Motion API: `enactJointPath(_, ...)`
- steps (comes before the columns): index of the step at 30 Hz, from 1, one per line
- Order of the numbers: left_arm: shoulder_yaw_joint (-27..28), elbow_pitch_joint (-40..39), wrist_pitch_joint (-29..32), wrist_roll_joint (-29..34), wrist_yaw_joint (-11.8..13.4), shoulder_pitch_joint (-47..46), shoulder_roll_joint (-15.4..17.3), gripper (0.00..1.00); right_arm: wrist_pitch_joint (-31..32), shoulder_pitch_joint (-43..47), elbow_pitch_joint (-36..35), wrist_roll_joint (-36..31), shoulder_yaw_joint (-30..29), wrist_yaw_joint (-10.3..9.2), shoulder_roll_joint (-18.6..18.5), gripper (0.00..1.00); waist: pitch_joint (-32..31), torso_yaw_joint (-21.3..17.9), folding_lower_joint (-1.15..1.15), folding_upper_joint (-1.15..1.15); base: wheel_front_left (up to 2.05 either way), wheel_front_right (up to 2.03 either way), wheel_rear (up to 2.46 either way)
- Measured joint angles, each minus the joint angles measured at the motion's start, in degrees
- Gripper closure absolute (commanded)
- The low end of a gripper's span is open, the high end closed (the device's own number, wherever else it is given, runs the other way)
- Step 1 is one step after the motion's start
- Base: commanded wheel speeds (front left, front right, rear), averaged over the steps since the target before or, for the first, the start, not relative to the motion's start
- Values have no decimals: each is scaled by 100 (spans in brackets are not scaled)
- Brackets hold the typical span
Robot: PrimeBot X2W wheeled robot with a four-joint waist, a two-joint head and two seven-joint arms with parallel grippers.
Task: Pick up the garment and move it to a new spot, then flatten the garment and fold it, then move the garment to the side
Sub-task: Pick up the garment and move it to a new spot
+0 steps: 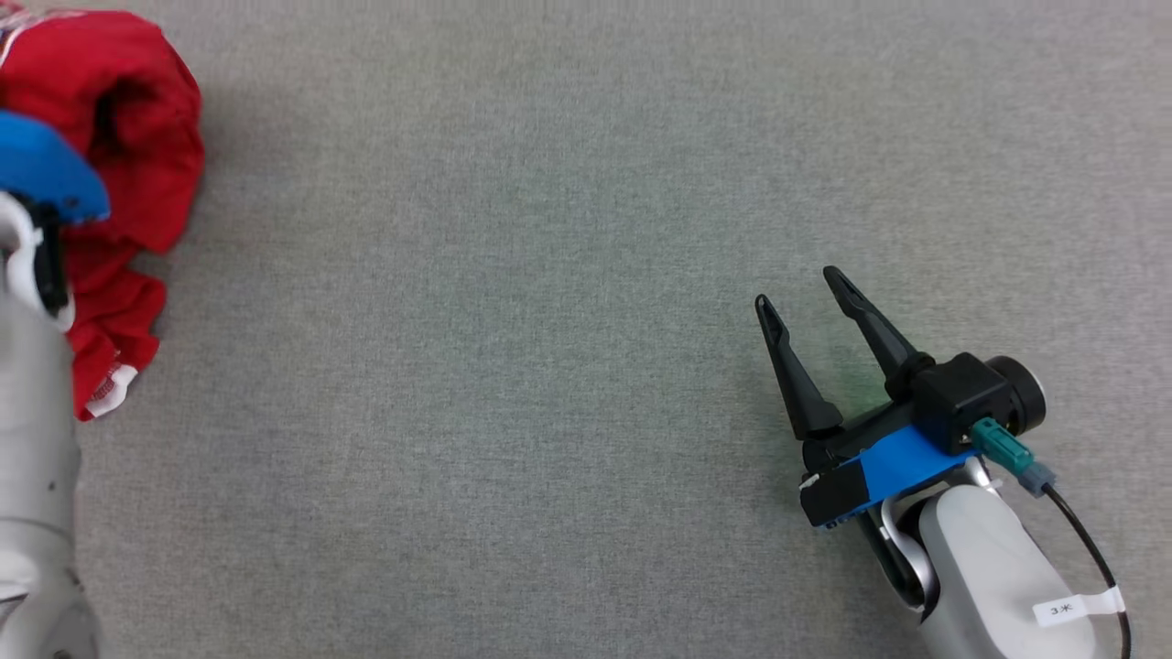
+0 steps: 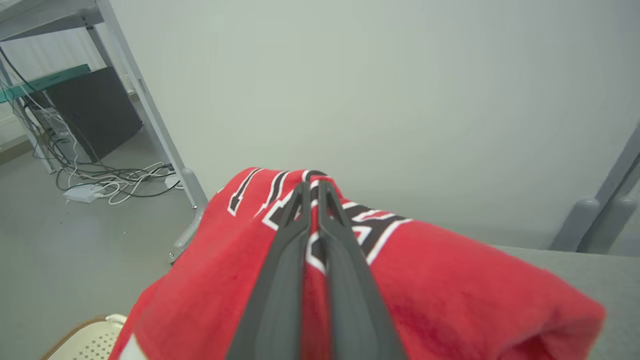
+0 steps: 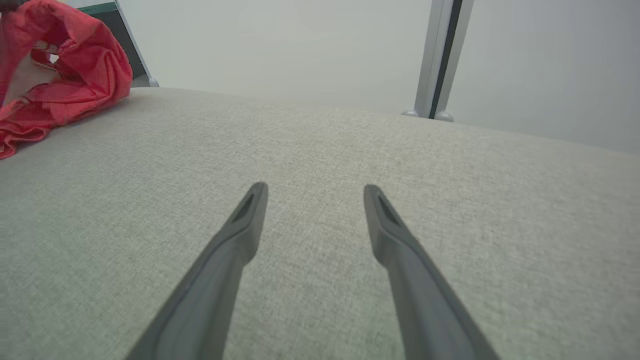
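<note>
Left wrist view: left gripper point(image 2: 314, 190) nips crumpled red fabric garment point(image 2: 450, 280) between its fingers point(image 2: 292, 225); thin hold may slip; right gripper point(image 1: 797, 287) gapes wide.

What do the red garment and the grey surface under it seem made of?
Garment: soft matte knit, probably cotton or polyester jersey; it slumps in limp folds, with printed black-and-white lettering. Surface: matte grey woven cloth, fine weave visible; what lies beneath is hidden.

Left jaws pressed together, garment point(image 2: 450, 300) pinched between them; pale left forearm point(image 1: 32, 439) noted at worktop point(image 1: 549, 366) left edge. Right jaws held spread, toward near right corner.
</note>
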Motion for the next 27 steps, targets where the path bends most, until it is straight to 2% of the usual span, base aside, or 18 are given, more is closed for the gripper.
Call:
enactJointPath(8,-505,-970,-66,-43,-198,-264,-638,100,2,125,33,16,-146,0,230,0,-393,-268,0,0,0,0,0)
enactJointPath(12,-792,-1414,-67,-158,-201,-181,-1006,100,2,239,69,38,-181,0,311,0,-516,-515,-1,-1,0,0,0)
enactJointPath(13,-973,-1580,-67,-221,-210,-51,-1193,100,3,244,70,42,-198,0,349,0,-557,-661,-1,-1,0,0,0)
enactJointPath(15,-1068,-1659,-66,-283,-210,23,-1269,100,2,251,74,51,-199,0,361,0,-571,-740,-1,-1,0,0,0)
enactJointPath(20,-1871,-1962,-66,-745,-231,470,-1568,100,2,351,93,97,-208,0,414,0,-653,-1127,-1,-1,0,0,0)
enactJointPath(27,-3292,-2190,-65,-1827,-230,964,-1589,100,1,359,119,191,-156,0,458,0,-733,-1649,0,-1,0,0,0)
